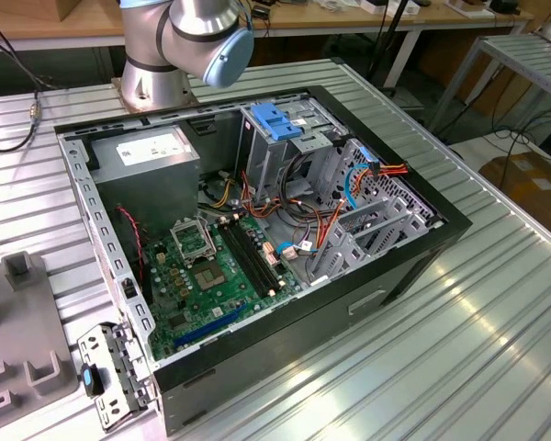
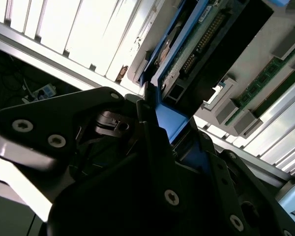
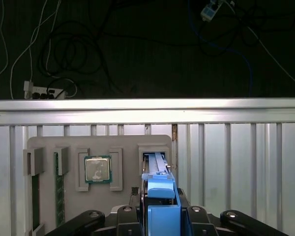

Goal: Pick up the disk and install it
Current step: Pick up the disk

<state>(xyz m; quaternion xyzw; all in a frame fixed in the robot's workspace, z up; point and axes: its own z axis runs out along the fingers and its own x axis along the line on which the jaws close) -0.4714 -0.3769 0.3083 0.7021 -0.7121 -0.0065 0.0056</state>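
We see the gripper with its 2 black fingers pressed against the blue rail of the disk, pinching it from both sides. The disk stands on edge in a slot of the grey tray. It is still resting in the slot, not lifted clear. In the next tray pocket lies a CPU, and further along sit 2 RAM sticks. The tray lies on the slatted metal table. In the exterior view, the open PC case lies on the same table, near the arm.
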